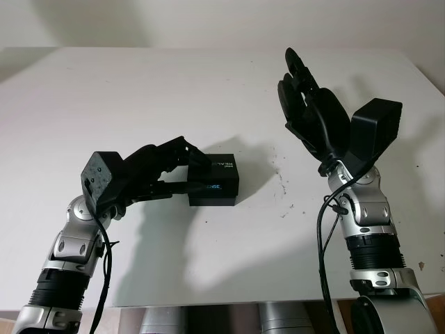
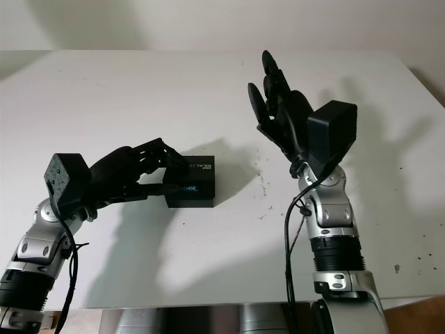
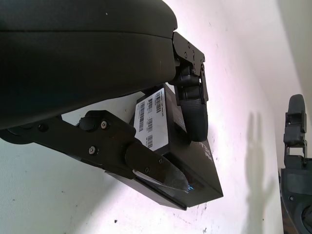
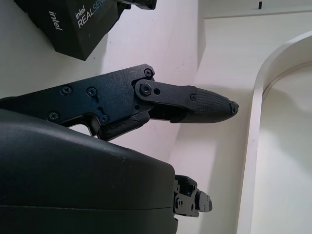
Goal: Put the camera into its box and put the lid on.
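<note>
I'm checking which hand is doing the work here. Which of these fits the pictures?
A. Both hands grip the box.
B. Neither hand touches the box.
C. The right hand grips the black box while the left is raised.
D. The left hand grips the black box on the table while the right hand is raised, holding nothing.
D: the left hand has its fingers clamped around the black box on the white table, while the right hand is raised above the table, open.
</note>
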`<action>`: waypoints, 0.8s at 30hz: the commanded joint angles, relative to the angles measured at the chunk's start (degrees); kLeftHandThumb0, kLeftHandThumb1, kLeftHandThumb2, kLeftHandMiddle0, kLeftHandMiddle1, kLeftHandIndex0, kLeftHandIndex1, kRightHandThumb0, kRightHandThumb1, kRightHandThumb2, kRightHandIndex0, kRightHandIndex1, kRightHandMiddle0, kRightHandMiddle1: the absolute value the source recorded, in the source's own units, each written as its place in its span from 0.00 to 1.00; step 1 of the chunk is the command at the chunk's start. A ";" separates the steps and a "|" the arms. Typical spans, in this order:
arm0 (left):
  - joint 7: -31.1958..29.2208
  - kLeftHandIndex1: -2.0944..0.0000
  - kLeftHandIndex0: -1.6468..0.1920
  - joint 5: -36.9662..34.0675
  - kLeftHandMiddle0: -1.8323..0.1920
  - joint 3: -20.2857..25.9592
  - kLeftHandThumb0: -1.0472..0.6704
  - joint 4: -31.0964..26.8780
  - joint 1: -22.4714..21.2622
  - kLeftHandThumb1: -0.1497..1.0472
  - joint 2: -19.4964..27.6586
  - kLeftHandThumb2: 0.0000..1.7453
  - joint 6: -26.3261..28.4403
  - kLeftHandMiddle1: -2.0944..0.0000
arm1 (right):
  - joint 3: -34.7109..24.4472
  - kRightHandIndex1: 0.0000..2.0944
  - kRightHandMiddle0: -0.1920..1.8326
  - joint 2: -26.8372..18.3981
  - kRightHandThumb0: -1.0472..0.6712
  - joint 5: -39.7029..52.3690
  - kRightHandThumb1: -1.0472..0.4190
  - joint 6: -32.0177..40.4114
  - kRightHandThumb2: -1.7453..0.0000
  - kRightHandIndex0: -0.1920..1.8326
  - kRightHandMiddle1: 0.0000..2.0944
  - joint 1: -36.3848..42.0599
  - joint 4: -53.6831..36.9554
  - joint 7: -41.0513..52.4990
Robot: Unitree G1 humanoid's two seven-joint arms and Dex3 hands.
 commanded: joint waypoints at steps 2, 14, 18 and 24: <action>0.26 0.28 0.72 -0.75 0.68 -0.05 0.46 -3.59 1.10 0.96 -0.70 0.03 -0.34 0.24 | -0.23 0.03 0.02 -0.53 0.23 0.13 0.00 -0.47 0.69 0.01 0.03 -0.22 -0.54 0.07; 4.91 0.28 0.73 -1.20 0.67 1.11 0.46 -8.04 2.81 0.97 -3.27 0.03 -1.79 0.20 | -0.09 0.03 0.03 -0.41 0.24 0.18 0.00 -0.29 0.69 0.01 0.03 -0.16 -0.40 0.15; 5.54 0.27 0.74 -1.30 0.67 1.09 0.46 -9.01 2.53 0.97 -3.55 0.03 -1.61 0.18 | -0.11 0.03 0.03 -0.28 0.23 0.10 0.00 -0.95 0.70 0.01 0.03 -0.16 -0.14 0.14; 5.95 0.26 0.74 -0.61 0.67 0.86 0.46 -9.34 2.55 0.97 -3.37 0.03 -2.21 0.17 | -0.08 0.03 0.03 -0.30 0.24 0.05 0.00 -0.82 0.69 0.01 0.03 -0.13 -0.15 0.05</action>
